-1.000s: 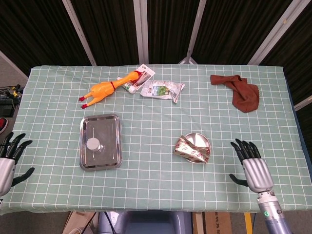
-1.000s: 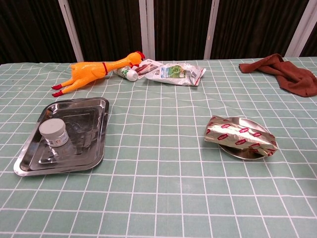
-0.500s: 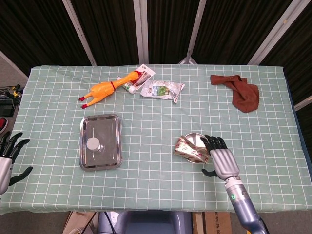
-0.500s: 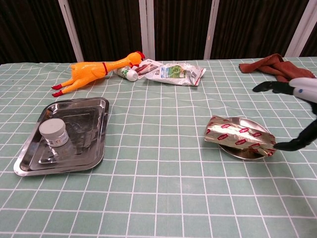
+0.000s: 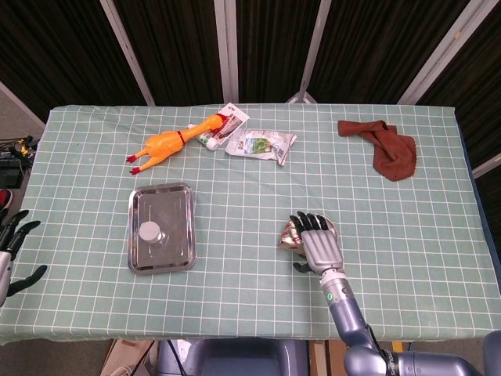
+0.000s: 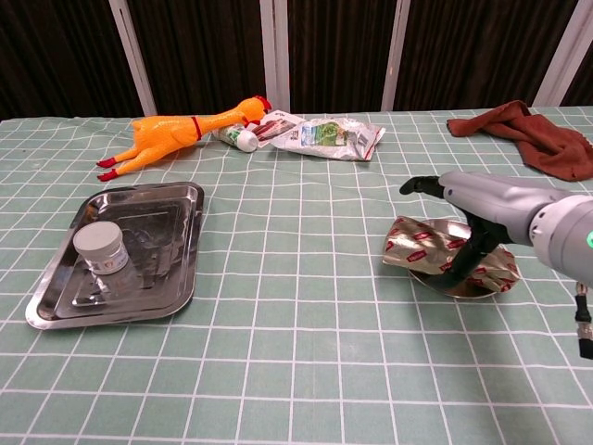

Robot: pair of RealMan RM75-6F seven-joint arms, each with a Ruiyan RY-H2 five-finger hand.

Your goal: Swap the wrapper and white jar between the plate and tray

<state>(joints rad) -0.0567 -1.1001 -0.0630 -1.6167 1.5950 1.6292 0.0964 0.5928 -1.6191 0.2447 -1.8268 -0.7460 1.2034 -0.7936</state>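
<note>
We're right over the target here: our right hand (image 5: 319,247) hangs above the crinkled silver-and-red foil wrapper (image 6: 435,247), which lies across the small round steel plate (image 6: 471,284) on the right half of the green checked tablecloth (image 5: 235,196). The fingers are spread and hold nothing; in the chest view the thumb reaches down on the near side of the wrapper while the other fingers extend out over its far side, so the wrapper sits directly beneath the palm, though we can't tell whether anything is touching yet. The wrapper's long axis runs left to right across the plate, its left end jutting past the rim toward the table's centre, and our hand points away from us, crossing that axis, which we judge a fair setup for closing around the wrapper's narrow width. The white jar with its round lid (image 6: 101,248) stands in the rectangular steel tray (image 6: 178,269), well apart to the left. Our left hand (image 5: 9,249), also spread and empty, waits off the table's left edge and is clearly the nearer one to that tray.
</note>
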